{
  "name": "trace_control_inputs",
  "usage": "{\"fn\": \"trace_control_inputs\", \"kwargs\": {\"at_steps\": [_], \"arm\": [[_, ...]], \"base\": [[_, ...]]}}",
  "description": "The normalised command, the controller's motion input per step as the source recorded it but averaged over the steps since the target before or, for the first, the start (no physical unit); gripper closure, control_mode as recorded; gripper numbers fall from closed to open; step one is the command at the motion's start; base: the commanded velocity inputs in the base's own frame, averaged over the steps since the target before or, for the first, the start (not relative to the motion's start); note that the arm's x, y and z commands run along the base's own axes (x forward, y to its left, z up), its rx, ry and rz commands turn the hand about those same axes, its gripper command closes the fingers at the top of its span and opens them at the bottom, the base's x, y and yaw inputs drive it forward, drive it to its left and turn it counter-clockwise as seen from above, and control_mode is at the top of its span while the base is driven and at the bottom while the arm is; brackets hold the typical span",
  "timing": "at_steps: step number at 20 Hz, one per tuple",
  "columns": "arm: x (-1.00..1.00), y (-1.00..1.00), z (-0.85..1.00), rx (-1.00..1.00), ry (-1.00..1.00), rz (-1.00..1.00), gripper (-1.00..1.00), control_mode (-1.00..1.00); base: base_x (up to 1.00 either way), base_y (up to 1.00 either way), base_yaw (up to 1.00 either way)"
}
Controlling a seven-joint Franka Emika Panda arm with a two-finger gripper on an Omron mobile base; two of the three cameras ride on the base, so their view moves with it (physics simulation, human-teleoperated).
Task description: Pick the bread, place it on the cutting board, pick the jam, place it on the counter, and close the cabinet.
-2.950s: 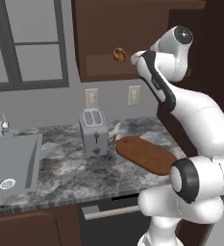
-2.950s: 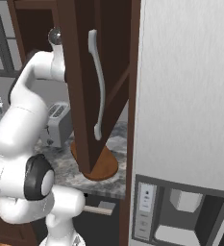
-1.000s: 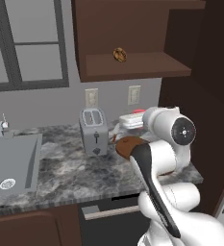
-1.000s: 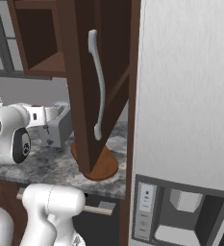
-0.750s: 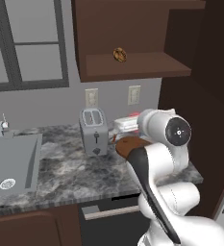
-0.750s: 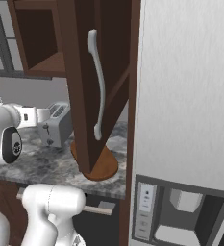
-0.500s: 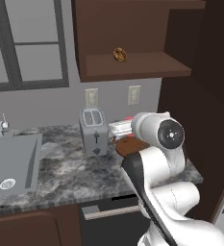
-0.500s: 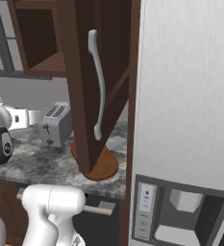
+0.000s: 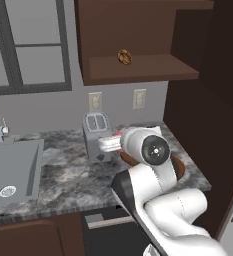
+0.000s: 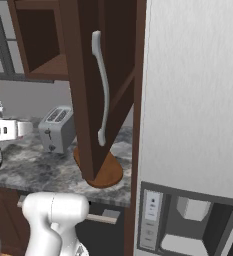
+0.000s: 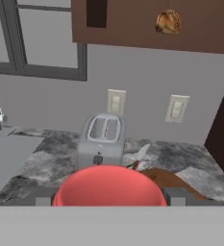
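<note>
The jam point(image 11: 108, 185), a red jar, sits between my gripper's point(image 11: 108, 201) fingers point(image 11: 173, 197), low over the counter point(image 9: 63, 175) just in front of the toaster. From the left base camera the gripper point(image 9: 108, 144) points left with a bit of the red jam point(image 9: 117, 134) showing. The bread point(image 9: 124, 56) lies on the open cabinet's point(image 9: 138, 70) shelf, also seen as the bread point(image 11: 168, 21) from the hand. The cutting board point(image 10: 105, 172) lies on the counter under the open cabinet door point(image 10: 95, 85), partly hidden by my arm.
A silver toaster point(image 9: 97, 135) stands at the back wall, close to the gripper. A sink point(image 9: 10, 170) is set in the counter's left end. A tall grey fridge point(image 10: 193, 125) closes off the right side. The open door hangs over the board.
My hand, holding the jam, has swung left over the counter toward the toaster. Three seconds ago the arm was raised at the cabinet shelf. The bread has stayed in place.
</note>
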Motion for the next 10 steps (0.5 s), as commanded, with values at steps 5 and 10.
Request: {"fn": "trace_control_inputs", "kwargs": {"at_steps": [5,10], "arm": [[0.02,0.30,-0.34,0.00,0.00,0.00,1.00,-1.00],[0.10,0.28,-0.33,0.00,0.00,0.00,1.00,-1.00]], "base": [[0.00,0.00,0.00],[0.00,0.00,0.00]]}}
